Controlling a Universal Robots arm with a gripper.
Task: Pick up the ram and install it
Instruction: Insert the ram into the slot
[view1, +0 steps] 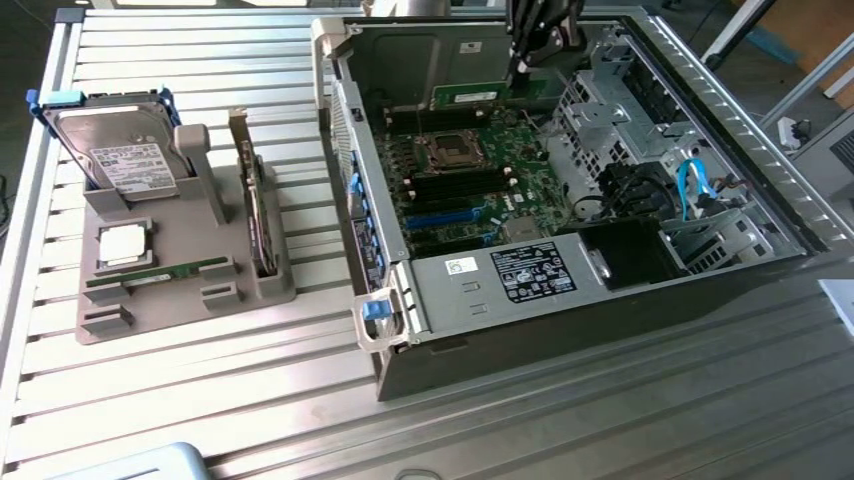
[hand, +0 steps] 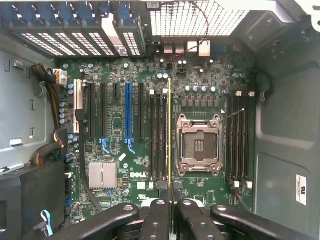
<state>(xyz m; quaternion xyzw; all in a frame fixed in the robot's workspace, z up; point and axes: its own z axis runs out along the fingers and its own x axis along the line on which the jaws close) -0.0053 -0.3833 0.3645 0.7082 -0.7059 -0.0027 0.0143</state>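
Pinches the ram (view1: 483, 95) between nearly closed fingers (hand: 159, 215), above the motherboard (view1: 467, 210), at 12 o'clock of the CPU socket (view1: 445, 150) in the exterior view. Hangs edge-down, long axis 9 to 3 o'clock, parallel to the DIMM slots (hand: 159, 140). Risks jamming or bending if lowered off-slot or notch-reversed.

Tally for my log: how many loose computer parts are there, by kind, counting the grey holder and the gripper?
Hard drive: 1
Expansion card: 1
Processor chip: 1
Ram stick: 2 (this one in the gripper, another lying in the grey holder)
Total: 5
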